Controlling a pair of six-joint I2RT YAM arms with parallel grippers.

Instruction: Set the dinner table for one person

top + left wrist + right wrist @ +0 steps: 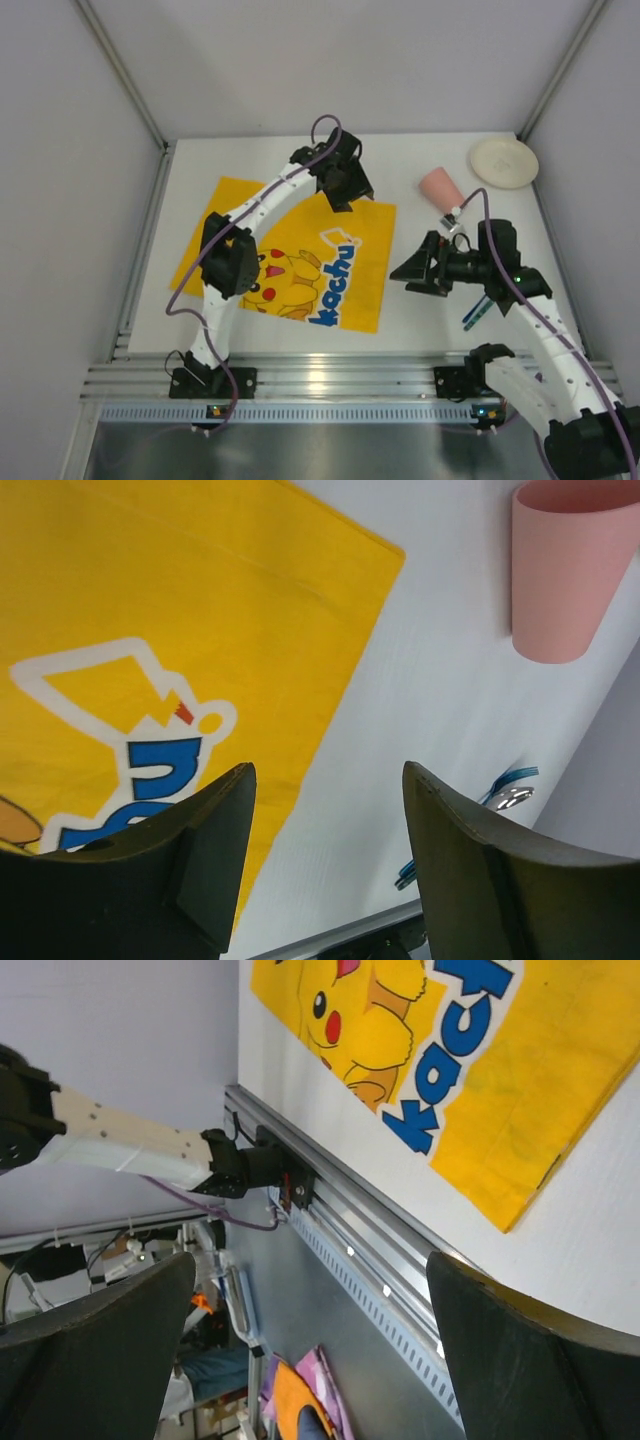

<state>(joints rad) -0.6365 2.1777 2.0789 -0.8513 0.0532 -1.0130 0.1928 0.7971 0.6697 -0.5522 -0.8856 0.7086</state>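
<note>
The table (410,315) is the big white top filling the whole cell, with the yellow mat (330,260) lying skewed on its left half; the plate (503,162) sits in the far right corner, the pink cup (440,187) is close by toward the middle, and some blue-handled cutlery (477,310) lies on the near right. The left gripper (325,780) hangs over the mat's far right corner, jaws apart with nothing between them; the right gripper (310,1260) is just off the mat's right edge, also spread wide and empty.
</note>
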